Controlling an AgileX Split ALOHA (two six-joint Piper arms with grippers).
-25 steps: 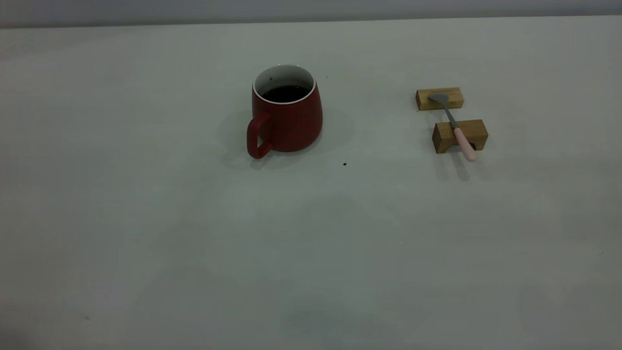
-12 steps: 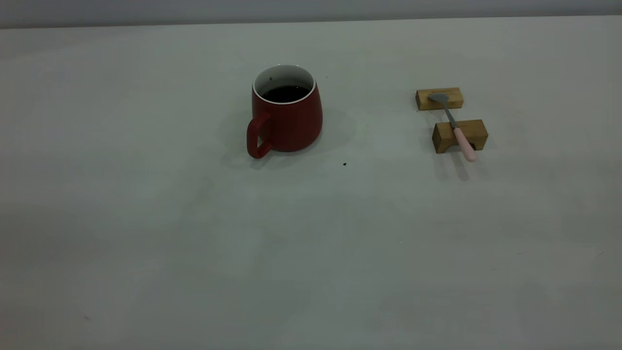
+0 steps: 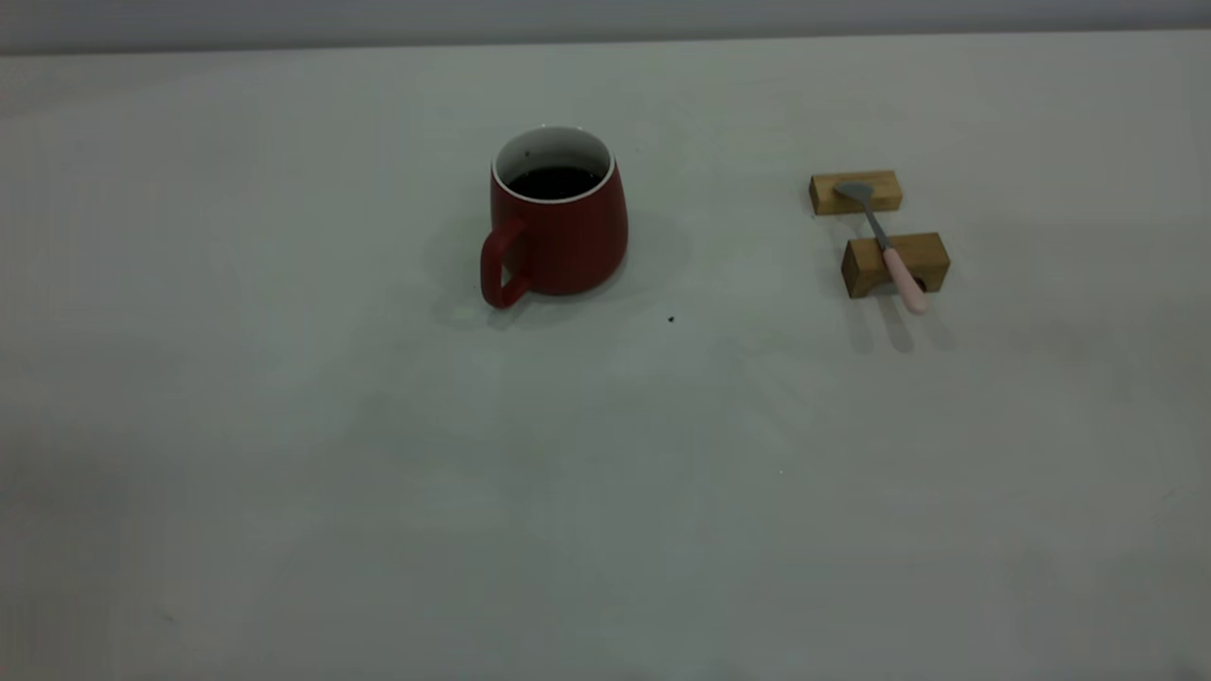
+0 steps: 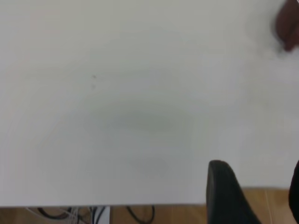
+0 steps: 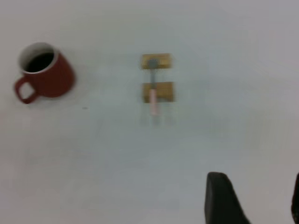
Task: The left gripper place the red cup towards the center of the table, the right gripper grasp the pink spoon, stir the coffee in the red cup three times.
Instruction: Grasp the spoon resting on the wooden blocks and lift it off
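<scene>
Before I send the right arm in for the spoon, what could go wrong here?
The pink spoon only bridges two wooden blocks, so a pinch on its overhanging handle may tip it off or drag a block. The red cup holds coffee; clumsy stirring could slosh it or knock the cup over.

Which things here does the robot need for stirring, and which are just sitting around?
Needed:
red cup
coffee inside the cup
pink spoon, lying across the blocks
table

Just there:
two wooden blocks holding up the spoon
a tiny dark speck on the table near the cup
</scene>
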